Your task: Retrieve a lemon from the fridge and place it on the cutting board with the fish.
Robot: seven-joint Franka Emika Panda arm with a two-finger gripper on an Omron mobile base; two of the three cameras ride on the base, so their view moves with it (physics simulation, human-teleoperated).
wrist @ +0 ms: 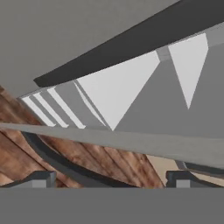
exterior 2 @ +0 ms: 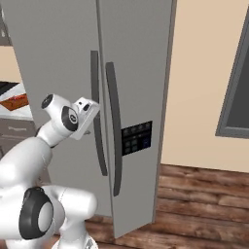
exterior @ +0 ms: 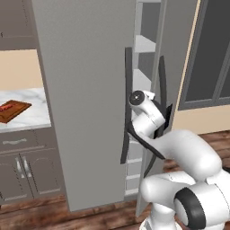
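Note:
The fridge (exterior: 85, 90) is a tall grey two-door unit, and its right door stands ajar. White shelves (exterior: 144, 45) show through the gap between the doors. My gripper (wrist: 111, 181) is open with nothing between its fingertips (wrist: 41, 178), and it points into that gap beside the dark door handles (exterior: 127, 103). In the right base view my hand (exterior 2: 85, 114) sits against the left door's handle on the fridge (exterior 2: 138, 68). The cutting board (exterior: 15, 110) lies on the marble counter at far left with the red fish (exterior: 6, 108) on it. The lemon is out of view.
Grey cabinets (exterior: 22, 166) with drawers stand under the marble counter (exterior: 31, 117), left of the fridge. A dark control panel (exterior 2: 136, 137) is set in the right door. A window (exterior: 211, 58) is on the wall to the right, and the floor (exterior 2: 204, 204) is wood planks.

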